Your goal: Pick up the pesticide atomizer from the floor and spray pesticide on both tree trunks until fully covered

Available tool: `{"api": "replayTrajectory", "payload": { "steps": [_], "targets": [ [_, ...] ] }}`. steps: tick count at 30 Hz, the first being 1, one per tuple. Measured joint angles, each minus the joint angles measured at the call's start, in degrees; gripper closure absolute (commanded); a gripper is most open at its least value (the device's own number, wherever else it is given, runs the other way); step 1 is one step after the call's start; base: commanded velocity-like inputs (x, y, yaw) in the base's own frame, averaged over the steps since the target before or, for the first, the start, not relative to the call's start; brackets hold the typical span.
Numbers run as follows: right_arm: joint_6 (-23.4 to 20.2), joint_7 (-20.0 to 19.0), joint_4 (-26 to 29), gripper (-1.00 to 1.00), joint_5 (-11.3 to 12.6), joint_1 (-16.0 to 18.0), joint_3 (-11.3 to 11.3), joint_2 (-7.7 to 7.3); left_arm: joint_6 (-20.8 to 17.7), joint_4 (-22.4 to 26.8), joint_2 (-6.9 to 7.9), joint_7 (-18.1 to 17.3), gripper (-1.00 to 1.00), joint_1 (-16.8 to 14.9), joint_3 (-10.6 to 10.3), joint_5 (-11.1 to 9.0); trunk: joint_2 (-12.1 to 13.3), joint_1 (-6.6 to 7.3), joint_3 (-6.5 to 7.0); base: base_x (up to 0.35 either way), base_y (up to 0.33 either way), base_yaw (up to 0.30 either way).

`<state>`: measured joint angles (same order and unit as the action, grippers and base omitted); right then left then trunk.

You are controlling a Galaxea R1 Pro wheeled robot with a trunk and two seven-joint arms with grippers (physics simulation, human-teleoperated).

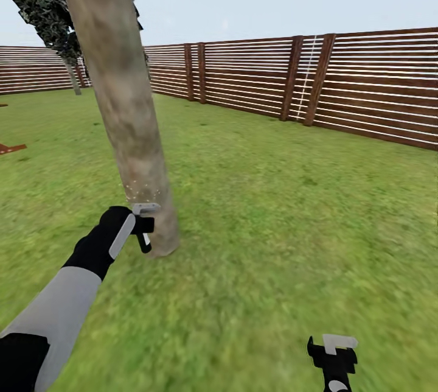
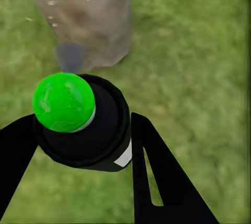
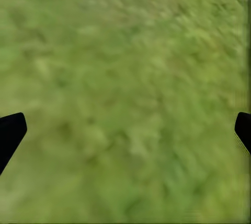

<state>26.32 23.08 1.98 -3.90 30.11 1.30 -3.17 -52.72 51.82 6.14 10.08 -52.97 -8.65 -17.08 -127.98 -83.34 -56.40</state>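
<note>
Head view overlooks lawn (image 1: 274, 209); wrist views look down (close) at grass.

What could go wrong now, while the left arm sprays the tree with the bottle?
1. The specks sit low on the trunk, near the spray head; the upper trunk may remain uncovered.
2. The left gripper holds the bottle very near the trunk, so a small forward move might knock it.
3. The right gripper hangs open over the grass and cannot catch a slip.
</note>
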Motion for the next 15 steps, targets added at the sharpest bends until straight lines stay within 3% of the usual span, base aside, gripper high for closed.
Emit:
{"api": "replayTrajectory", "payload": {
  "steps": [5, 6, 8, 11, 15],
  "targets": [
    [0.0, 0.0, 0.0, -1.0, 0.0, 0.0, 0.0, 0.02, 0.0, 0.0, 0.21, 0.1, 1.0, 0.1, 0.1, 0.8, 0.0, 0.0, 0.0, 0.011, -0.276, 0.178],
    [0.0, 0.0, 0.0, -1.0, 0.0, 0.0, 0.0, 0.01, 0.0, -0.1, 1.29, 0.2, 1.0, 0.1, 0.1, 1.9, 0.0, 0.01, 0.0, 0.094, -0.276, 0.271],
    [0.0, 0.0, 0.0, -1.0, 0.0, 0.0, 0.0, 0.02, 0.1, -0.5, 3.17, 0.2, 1.0, 0.2, 0.2, 1.9, 0.0, 0.01, 0.0, 0.123, -0.276, 0.273],
    [0.0, 0.0, 0.0, -1.0, 0.0, 0.0, 0.0, 0.07, 0.2, -0.9, 4.19, 0.3, 1.0, 2.1, 0.2, 1.6, 0.0, 0.01, -0.01, 0.149, -0.265, 0.246],
    [0.0, 0.0, 0.1, -1.0, 0.0, 0.0, 0.0, 0.09, 0.8, -2.1, 3.52, 0.5, 1.0, 3.0, -0.1, 1.0, 0.0, 0.02, 0.0, 0.215, -0.214, 0.058]
  ]
}}
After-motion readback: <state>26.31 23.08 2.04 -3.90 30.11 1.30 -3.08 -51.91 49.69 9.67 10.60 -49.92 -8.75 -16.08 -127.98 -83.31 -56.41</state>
